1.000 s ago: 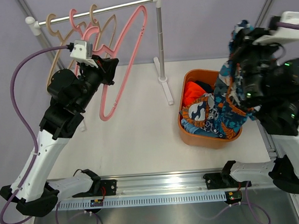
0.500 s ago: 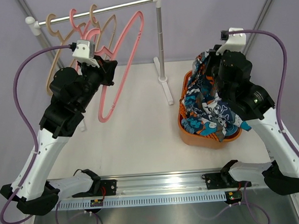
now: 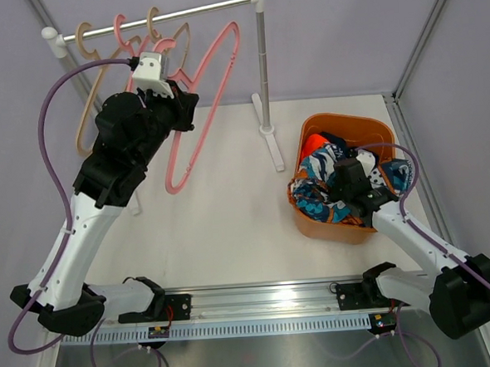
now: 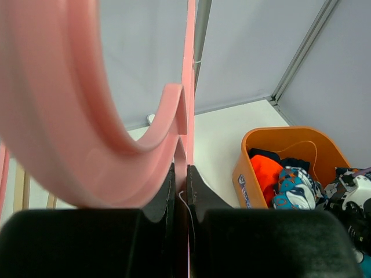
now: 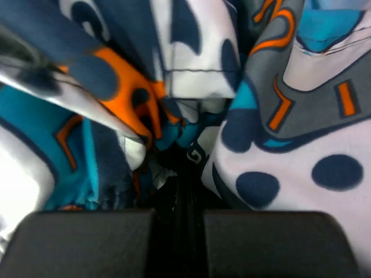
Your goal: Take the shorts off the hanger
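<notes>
The multicolour print shorts [image 3: 316,187] lie bunched in the orange basket [image 3: 350,125], over the orange-red shorts [image 3: 314,148] and the dark navy shorts [image 3: 329,137]. The light blue pair is hidden. My right gripper [image 3: 339,196] is down in the basket. In the right wrist view the right gripper [image 5: 184,185] is shut on a fold of the print shorts [image 5: 290,145]. My left gripper [image 3: 182,112] is raised at the rack. In the left wrist view the left gripper [image 4: 181,185] is shut on the bare pink hanger [image 4: 69,127], which hangs tilted off the rail [image 3: 203,111].
The white clothes rail [image 3: 160,16] stands at the back on a post [image 3: 263,66], with beige wooden hangers [image 3: 84,77] and another pink hanger [image 3: 123,29] bare on it. The basket also shows in the left wrist view [image 4: 290,134]. Frame posts rise at the back corners.
My right arm has swung down from high above the basket and lowered the print shorts into it. My left gripper has sunk a little with the pink hanger.
</notes>
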You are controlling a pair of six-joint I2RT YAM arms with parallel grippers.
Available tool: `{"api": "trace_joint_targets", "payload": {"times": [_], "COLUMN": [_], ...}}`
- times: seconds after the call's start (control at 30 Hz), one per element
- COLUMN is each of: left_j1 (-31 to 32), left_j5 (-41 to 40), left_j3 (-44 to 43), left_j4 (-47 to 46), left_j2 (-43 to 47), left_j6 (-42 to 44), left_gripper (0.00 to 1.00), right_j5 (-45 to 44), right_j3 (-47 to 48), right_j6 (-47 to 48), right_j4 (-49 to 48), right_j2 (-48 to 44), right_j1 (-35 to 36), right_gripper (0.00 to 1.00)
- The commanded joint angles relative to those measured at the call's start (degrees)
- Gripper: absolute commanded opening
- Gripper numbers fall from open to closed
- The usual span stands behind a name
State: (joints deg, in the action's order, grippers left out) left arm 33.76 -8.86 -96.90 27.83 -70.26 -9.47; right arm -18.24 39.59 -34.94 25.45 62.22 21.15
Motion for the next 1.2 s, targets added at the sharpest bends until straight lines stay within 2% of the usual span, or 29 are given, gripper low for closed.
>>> {"api": "trace_joint_targets", "payload": {"times": [0.0,0.17,0.27,0.37,0.47,0.5,0.57,0.6,0.7,0.9,0.93,1.17], "left_j1": [-0.4,-0.4,-0.5,-0.6,-1.0,-1.0,-1.4,-1.6,-2.3,-5.8,-6.4,-7.7], "left_j5": [-0.5,-0.6,-1.1,-2.3,-2.7,-2.8,-2.8,-2.9,-3.0,0.2,0.4,-0.8], "left_j3": [-3.8,-4.9,-6.4,-8.2,-11.2,-12.2,-13.4,-14.7,-16.6,-20.6,-21.6,-22.7], "left_j4": [0.1,1.2,2.6,4.9,7.8,8.6,9.9,10.6,12.4,14.4,14.5,12.6], "left_j2": [-0.9,-1.5,-2.4,-4.4,-6.8,-7.3,-8.8,-9.5,-11.0,-14.7,-15.3,-19.9], "left_j6": [-0.8,-1.2,-0.9,-0.7,0.0,0.2,0.6,0.8,1.8,2.9,2.9,3.9], "left_gripper": [0.00,0.00,0.00,0.00,0.00,0.00,0.00,0.00,0.00,0.00,0.00,0.00], "right_j5": [9.0,13.2,14.4,16.9,15.3,14.1,12.3,10.3,7.3,3.9,4.3,3.6], "right_j3": [-2.2,-3.6,-3.6,-3.8,-4.3,-4.4,-3.5,-2.8,0.7,8.4,10.1,20.0], "right_j6": [-4.9,-5.5,-4.3,-3.7,-4.3,-4.3,-3.7,-3.3,-0.6,2.9,4.6,9.1], "right_j4": [-6.6,-10.0,-10.8,-11.4,-10.5,-10.2,-7.4,-6.3,-2.2,4.3,4.7,10.0], "right_j2": [1.7,1.2,1.6,3.5,2.6,1.3,-2.3,-3.4,-6.8,-11.8,-12.7,-14.0], "right_j1": [-0.2,-0.2,-0.3,-0.3,-0.3,-0.3,-0.3,-0.3,-0.3,-0.3,-0.2,-0.2], "right_gripper": [0.00,0.00,0.05,0.05,0.07,0.17,0.28,0.39,0.55,0.75,0.81,0.86]}}
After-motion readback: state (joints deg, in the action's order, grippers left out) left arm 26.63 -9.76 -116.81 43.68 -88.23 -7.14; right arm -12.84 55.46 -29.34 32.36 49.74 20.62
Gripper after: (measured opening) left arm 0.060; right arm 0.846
